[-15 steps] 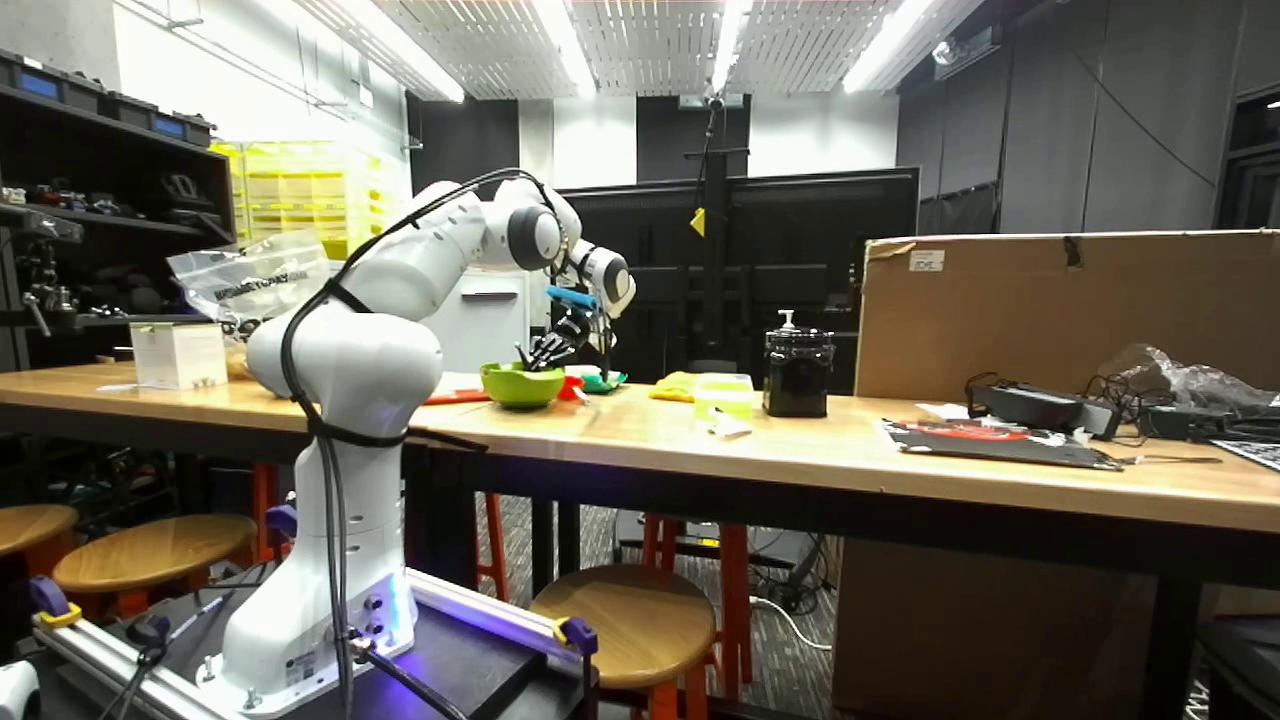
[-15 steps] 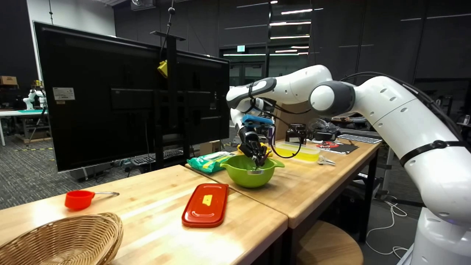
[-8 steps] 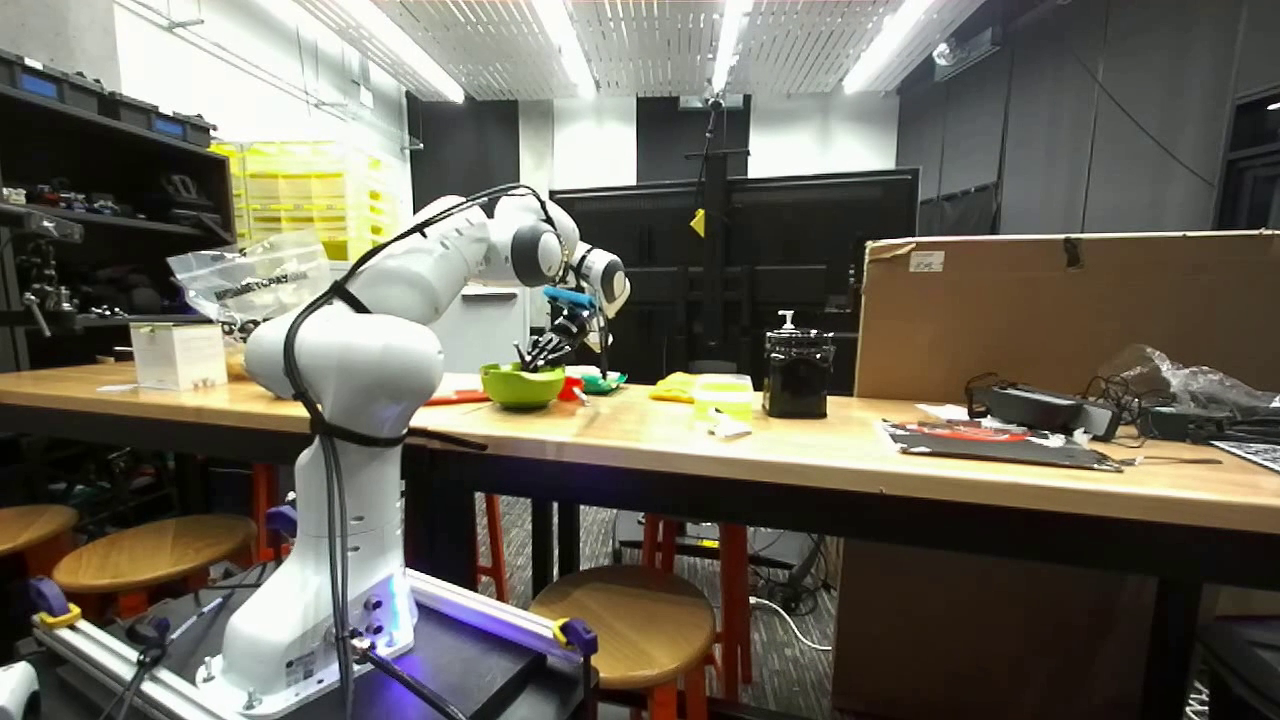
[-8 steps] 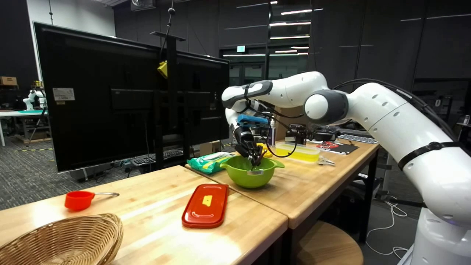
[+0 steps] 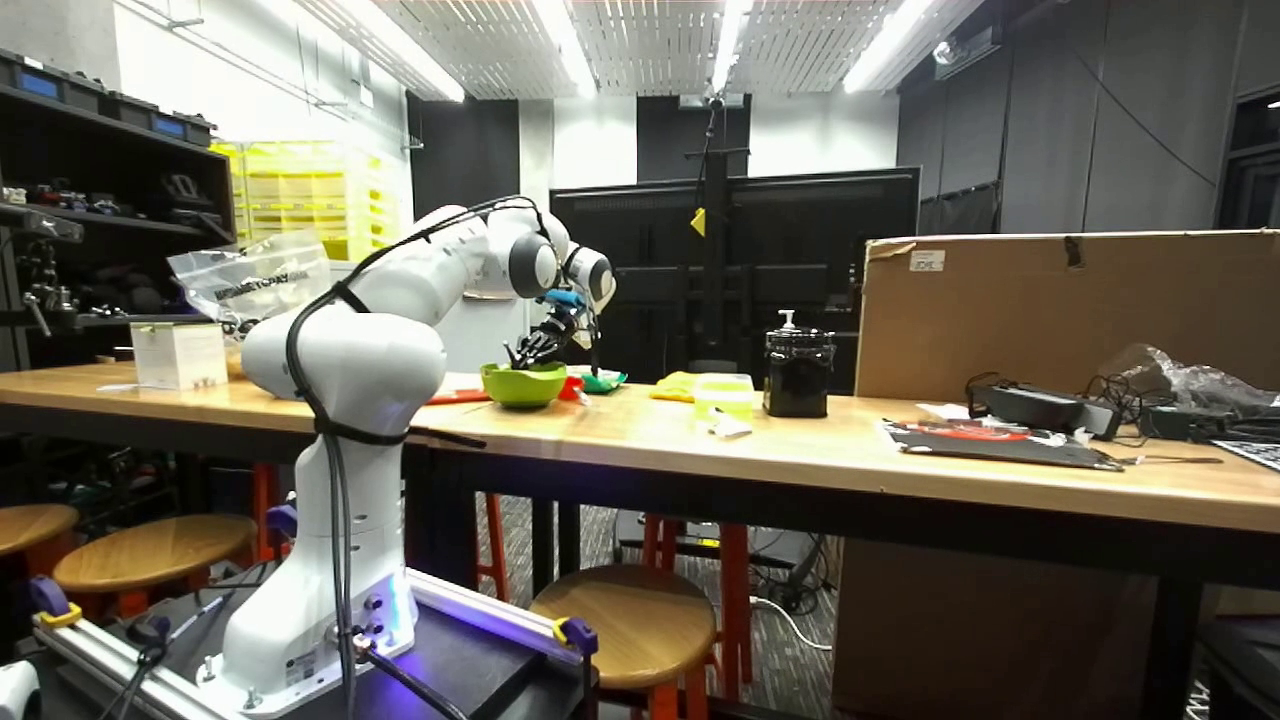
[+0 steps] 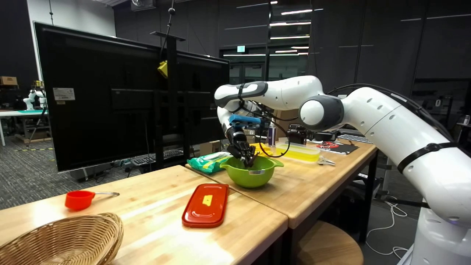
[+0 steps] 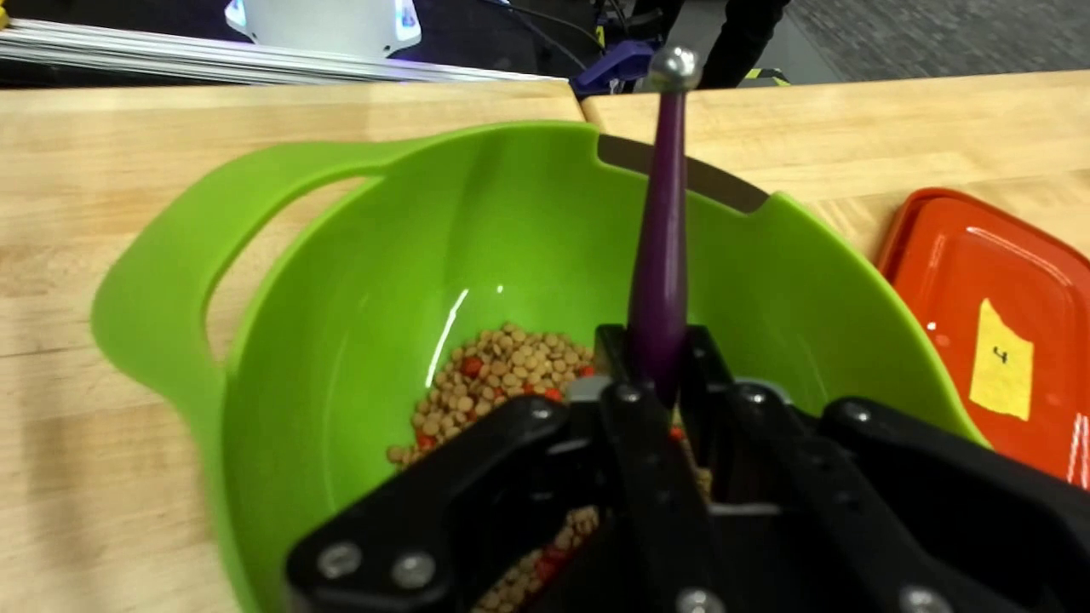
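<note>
In the wrist view, the black two-fingered gripper (image 7: 656, 362) has its fingers drawn in narrowly, pinching a slender, tapered purple handle with a silver ball end (image 7: 662, 230) over a round lime-green bowl (image 7: 383, 247) containing tan lentil-like discs (image 7: 511, 364) mixed with red pieces (image 7: 471, 366). In an exterior view, the bowl sits on a pale wooden table (image 5: 640, 430), well apart from a black canister with a white pump (image 5: 796, 380). In an exterior view, the gripper slants down to the bowl's mouth, a flat red rectangular lid (image 6: 205, 215) lying nearby.
</note>
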`<move>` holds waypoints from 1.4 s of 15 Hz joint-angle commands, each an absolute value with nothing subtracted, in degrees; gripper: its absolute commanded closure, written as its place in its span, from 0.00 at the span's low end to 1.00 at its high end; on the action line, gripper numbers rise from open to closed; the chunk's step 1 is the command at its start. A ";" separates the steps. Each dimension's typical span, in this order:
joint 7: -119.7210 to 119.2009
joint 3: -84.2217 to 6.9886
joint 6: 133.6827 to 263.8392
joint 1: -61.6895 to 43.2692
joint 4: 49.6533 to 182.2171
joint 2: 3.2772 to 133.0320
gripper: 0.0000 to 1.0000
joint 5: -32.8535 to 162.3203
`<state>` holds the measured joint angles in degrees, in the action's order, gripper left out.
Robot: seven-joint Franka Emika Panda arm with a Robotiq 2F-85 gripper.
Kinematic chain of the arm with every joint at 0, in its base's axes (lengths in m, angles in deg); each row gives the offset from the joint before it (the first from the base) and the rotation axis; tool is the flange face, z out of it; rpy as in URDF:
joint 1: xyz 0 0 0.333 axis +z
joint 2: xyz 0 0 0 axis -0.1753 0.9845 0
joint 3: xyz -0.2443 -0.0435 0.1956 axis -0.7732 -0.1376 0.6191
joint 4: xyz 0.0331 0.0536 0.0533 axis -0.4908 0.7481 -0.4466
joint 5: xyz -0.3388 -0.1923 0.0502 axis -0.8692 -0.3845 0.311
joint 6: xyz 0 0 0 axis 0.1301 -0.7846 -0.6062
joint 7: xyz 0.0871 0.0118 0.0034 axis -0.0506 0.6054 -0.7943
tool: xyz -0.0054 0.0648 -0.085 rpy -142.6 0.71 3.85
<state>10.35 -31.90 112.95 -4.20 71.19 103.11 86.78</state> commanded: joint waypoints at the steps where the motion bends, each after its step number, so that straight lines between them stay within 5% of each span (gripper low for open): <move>1: 14.33 -31.73 111.60 -3.64 68.43 103.59 0.96 88.12; 21: 23.70 -32.24 120.08 -4.08 82.85 95.93 0.96 95.62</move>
